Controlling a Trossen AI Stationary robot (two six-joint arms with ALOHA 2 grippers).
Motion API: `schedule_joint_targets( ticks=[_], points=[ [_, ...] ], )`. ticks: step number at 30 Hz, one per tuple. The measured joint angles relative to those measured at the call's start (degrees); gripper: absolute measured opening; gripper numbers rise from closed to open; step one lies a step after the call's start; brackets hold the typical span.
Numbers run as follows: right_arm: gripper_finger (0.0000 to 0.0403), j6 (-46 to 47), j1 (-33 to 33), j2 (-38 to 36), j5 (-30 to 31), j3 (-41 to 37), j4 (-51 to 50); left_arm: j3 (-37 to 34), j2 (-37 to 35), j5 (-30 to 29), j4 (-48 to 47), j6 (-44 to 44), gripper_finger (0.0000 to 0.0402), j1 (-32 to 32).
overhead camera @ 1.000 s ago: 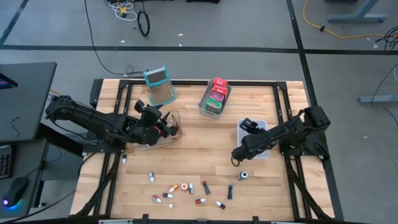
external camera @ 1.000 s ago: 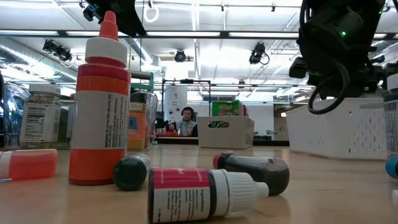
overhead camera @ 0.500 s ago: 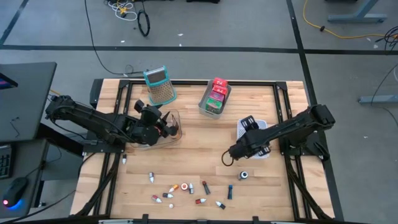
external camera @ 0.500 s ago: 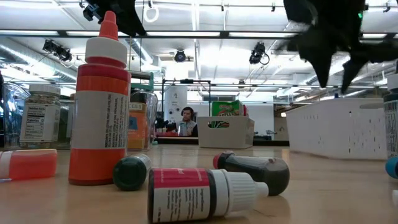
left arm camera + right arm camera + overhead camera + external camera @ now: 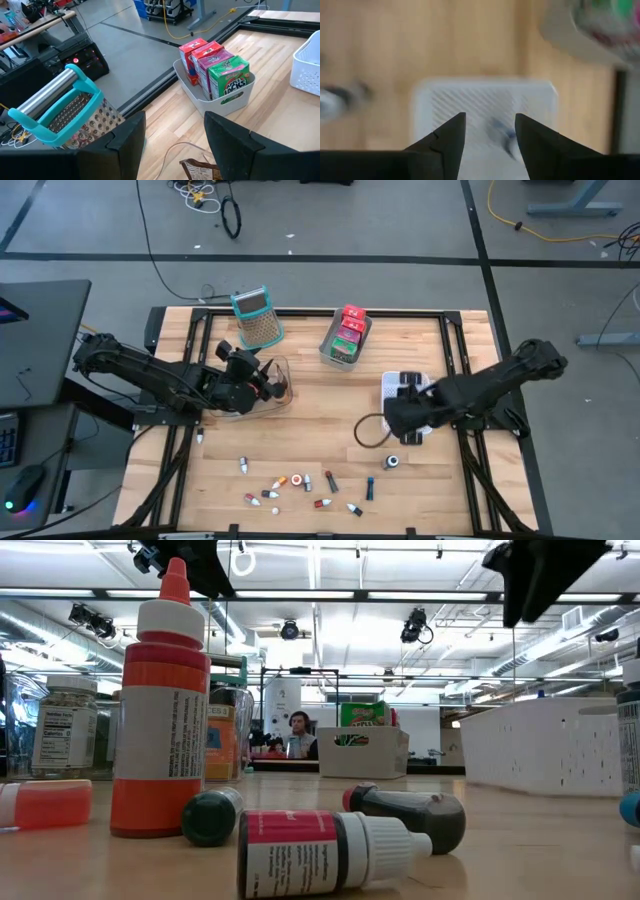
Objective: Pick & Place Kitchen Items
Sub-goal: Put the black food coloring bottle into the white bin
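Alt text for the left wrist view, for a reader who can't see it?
The left end effector, fingers apart, looks across the wooden table at a white bin holding red, purple and green boxes. A teal-handled grater stands beside it.

Through the left wrist camera I see my own two dark fingers (image 5: 125, 145) standing apart, nothing clamped between them. Past them, on the wooden counter (image 5: 280, 107), sits a white tray (image 5: 235, 97) holding upright packets: two red ones (image 5: 200, 55), a purple one and a green one (image 5: 227, 75) nearest me. A teal-handled metal grater (image 5: 62, 112) stands off to one side by the counter's edge. A white perforated basket (image 5: 307, 67) shows at the far side. Between the fingers, low down, I catch the top of a brown packet (image 5: 200, 171) and a clear curved rim (image 5: 175, 150).
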Motion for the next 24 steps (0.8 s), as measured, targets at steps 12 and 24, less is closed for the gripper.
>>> schedule_joint_targets(
  ticks=[12, 24],
  points=[
    [0.0180, 1.0, 8.6, -5.4, -20.2, -11.9, 32.7, 0.0, 0.0, 1.6, 0.0, -1.6, 0.0211, 0.0],
    [0.0180, 1.1, 10.1, -3.5, -16.6, -19.2, 34.1, 0.0, 0.0, 1.6, 0.1, -3.3, 0.0211, 0.0]
  ],
)
